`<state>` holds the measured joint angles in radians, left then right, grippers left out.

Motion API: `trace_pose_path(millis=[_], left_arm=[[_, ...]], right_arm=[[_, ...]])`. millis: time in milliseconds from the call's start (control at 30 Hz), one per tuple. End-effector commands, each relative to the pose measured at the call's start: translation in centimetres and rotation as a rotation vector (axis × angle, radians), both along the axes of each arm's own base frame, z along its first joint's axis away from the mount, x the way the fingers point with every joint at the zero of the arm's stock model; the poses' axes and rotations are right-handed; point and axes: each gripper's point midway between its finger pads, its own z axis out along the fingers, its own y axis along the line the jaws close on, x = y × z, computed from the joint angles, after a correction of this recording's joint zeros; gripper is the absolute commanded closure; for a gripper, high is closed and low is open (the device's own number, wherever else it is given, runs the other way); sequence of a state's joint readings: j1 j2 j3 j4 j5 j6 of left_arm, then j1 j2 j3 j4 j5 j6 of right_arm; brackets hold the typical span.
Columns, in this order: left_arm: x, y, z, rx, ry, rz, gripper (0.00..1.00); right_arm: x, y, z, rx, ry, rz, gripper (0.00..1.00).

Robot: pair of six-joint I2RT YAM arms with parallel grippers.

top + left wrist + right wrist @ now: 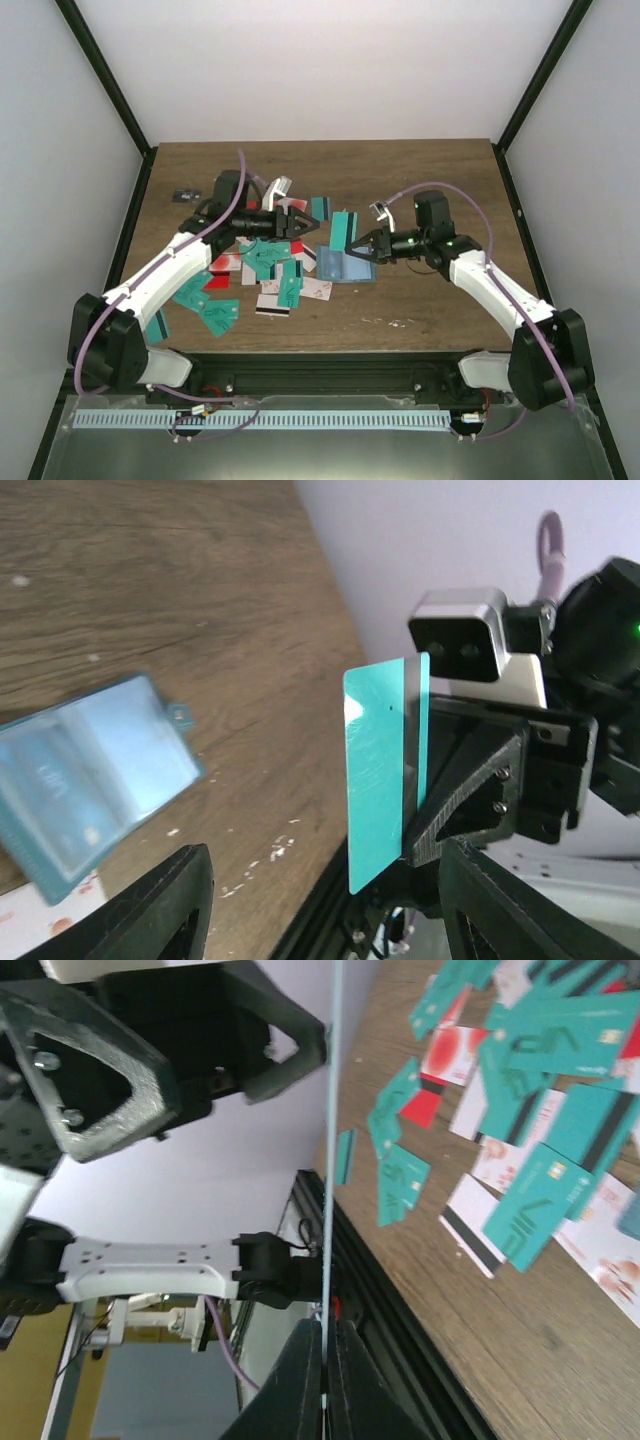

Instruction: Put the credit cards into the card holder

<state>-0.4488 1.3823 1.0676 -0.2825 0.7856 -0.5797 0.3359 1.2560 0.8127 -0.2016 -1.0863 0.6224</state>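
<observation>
My right gripper [358, 247] [325, 1360] is shut on the lower edge of a teal credit card [345, 228] [385, 770] with a dark stripe, held upright above the table. In the right wrist view the card [328, 1160] shows edge-on. My left gripper [305, 222] [325, 910] faces that card from the left. It is open and holds nothing. The blue-teal card holder [340, 266] [95, 770] lies open and flat on the table, below and between the two grippers. Several more credit cards [262, 272] [530, 1110], teal, red and white-pink, lie scattered under the left arm.
A small dark object [185, 194] lies at the table's back left. A black rail [320, 360] runs along the near table edge. White walls with black posts close in both sides. Bare wood [400, 170] shows at the back and right.
</observation>
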Motion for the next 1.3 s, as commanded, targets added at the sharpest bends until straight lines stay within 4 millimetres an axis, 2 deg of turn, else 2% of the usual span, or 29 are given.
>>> trace_pose_path(millis=[0, 100, 333, 633, 900, 1267], left_arm=[[-1.6, -1.2, 3.2, -0.144, -0.095, -0.156, 0.36], [-1.9, -1.5, 3.3, -0.17, -0.09, -0.188, 0.38], [-2.3, -2.1, 4.4, -0.249, -0.089, -0.261, 0.44], [-1.5, -2.7, 3.8, -0.262, -0.058, -0.269, 0.56], [-1.3, -3.1, 4.1, -0.295, -0.042, -0.295, 0.71], [-0.9, -3.4, 3.9, -0.303, -0.037, -0.309, 0.84]], right_arm=[[-0.3, 0.7, 4.9, 0.119, -0.126, 0.112, 0.99], [-0.3, 0.9, 5.8, 0.145, -0.137, 0.133, 0.99], [-0.3, 1.1, 6.1, 0.168, -0.138, 0.162, 0.99], [-0.7, 1.1, 6.9, 0.195, -0.157, 0.198, 0.99], [-0.4, 1.2, 6.8, 0.197, -0.153, 0.198, 0.99], [0.5, 1.5, 6.0, 0.195, -0.129, 0.193, 0.99]])
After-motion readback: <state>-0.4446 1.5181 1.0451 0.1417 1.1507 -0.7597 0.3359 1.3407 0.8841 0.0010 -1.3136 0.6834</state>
